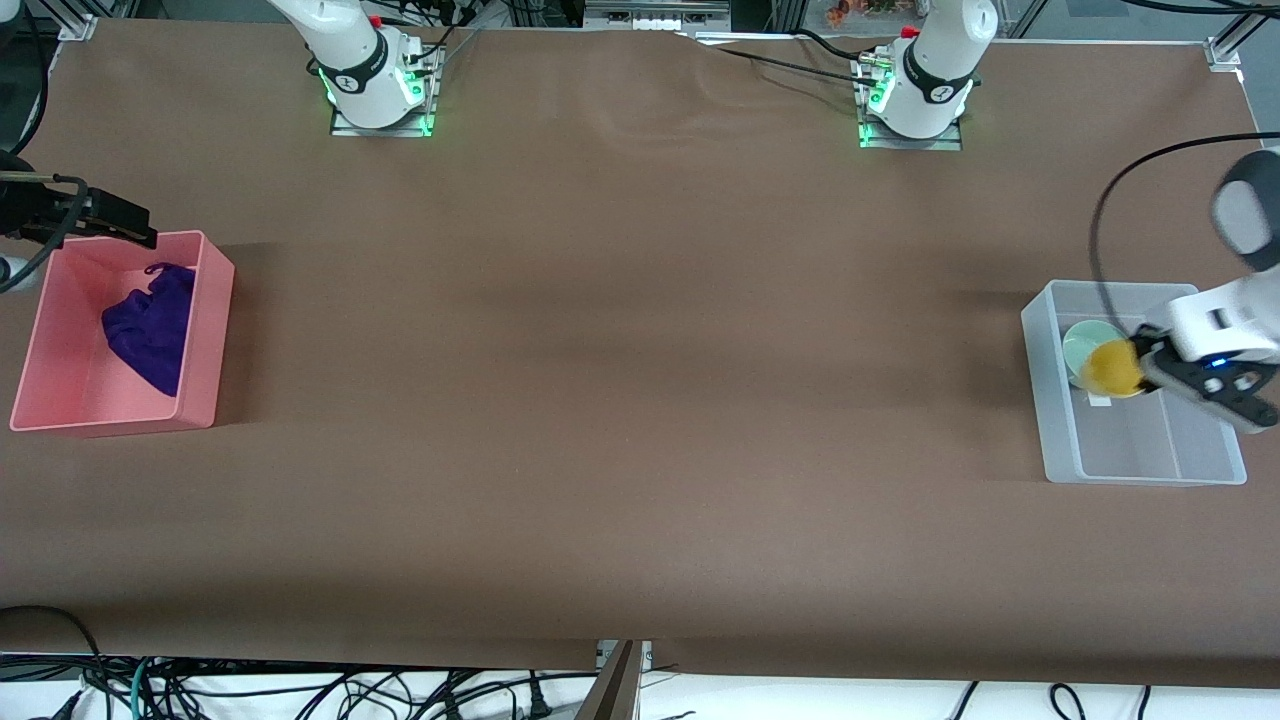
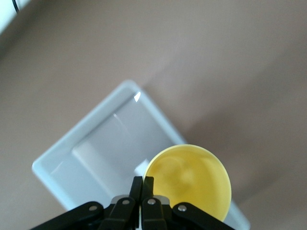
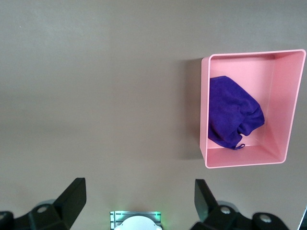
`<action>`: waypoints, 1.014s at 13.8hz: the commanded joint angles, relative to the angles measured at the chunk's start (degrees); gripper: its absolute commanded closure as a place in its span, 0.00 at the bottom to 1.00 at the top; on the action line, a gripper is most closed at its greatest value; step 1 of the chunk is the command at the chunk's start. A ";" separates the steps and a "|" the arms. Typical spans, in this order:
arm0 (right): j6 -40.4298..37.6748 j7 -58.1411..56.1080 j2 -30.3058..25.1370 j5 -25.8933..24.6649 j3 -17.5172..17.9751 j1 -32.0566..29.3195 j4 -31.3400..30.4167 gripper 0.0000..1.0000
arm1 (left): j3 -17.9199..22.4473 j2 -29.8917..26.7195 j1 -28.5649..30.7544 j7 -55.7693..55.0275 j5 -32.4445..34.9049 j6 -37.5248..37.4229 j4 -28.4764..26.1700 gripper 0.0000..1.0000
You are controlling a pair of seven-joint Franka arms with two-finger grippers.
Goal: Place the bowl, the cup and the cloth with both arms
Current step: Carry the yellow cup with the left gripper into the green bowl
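The yellow cup [image 1: 1112,368] hangs in my left gripper [image 1: 1142,356], which is shut on its rim over the clear bin [image 1: 1140,472]. In the left wrist view the fingers [image 2: 136,187] pinch the cup's rim [image 2: 189,181] above the bin [image 2: 96,158]. The pale green bowl [image 1: 1078,343] sits in the bin, partly hidden by the cup. The purple cloth [image 1: 150,325] lies bunched in the pink bin [image 1: 205,340]. My right gripper [image 1: 135,228] is open and empty, up in the air by that bin's corner. The right wrist view shows its gripper [image 3: 139,184], the cloth [image 3: 232,115] and the pink bin [image 3: 288,105].
The pink bin stands at the right arm's end of the brown table, the clear bin at the left arm's end. A black cable [image 1: 1100,230] loops over the clear bin. Both arm bases [image 1: 375,90] stand farthest from the front camera.
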 commanded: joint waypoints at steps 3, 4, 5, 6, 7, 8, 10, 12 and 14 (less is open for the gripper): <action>0.58 0.89 -1.19 -0.02 -0.03 0.36 -1.38 0.00 | 2.23 0.56 3.44 6.91 0.89 3.53 -8.91 1.00; 0.67 0.72 -0.66 -0.02 -0.03 0.36 -0.77 0.00 | 2.50 0.56 3.71 7.26 0.80 8.08 -12.07 1.00; 0.58 0.46 -0.05 -0.11 -0.03 0.36 0.28 0.00 | 2.50 0.65 4.06 7.61 0.62 12.99 -14.80 1.00; 0.32 0.19 0.56 -0.11 -0.03 0.36 1.16 0.00 | 2.50 0.91 4.23 7.79 0.62 16.61 -15.87 1.00; 0.32 0.02 0.83 -0.11 0.06 0.45 1.43 0.00 | 2.50 0.91 4.24 8.05 0.53 17.52 -15.88 1.00; 0.49 -0.07 0.83 -0.20 0.06 0.45 1.43 0.00 | 2.50 0.91 4.24 8.05 0.53 17.53 -15.62 1.00; 0.58 -0.07 0.92 -0.20 0.06 0.45 1.52 0.00 | 2.50 1.61 4.24 8.05 -0.69 18.57 -15.53 1.00; 0.67 -0.07 1.01 -0.20 0.06 0.45 1.52 0.00 | 2.41 2.49 4.24 8.14 -1.93 19.28 -15.71 1.00; 0.93 -0.07 1.27 -0.20 0.06 0.45 1.69 0.00 | 2.41 2.58 4.32 8.41 -2.02 18.93 -16.15 0.14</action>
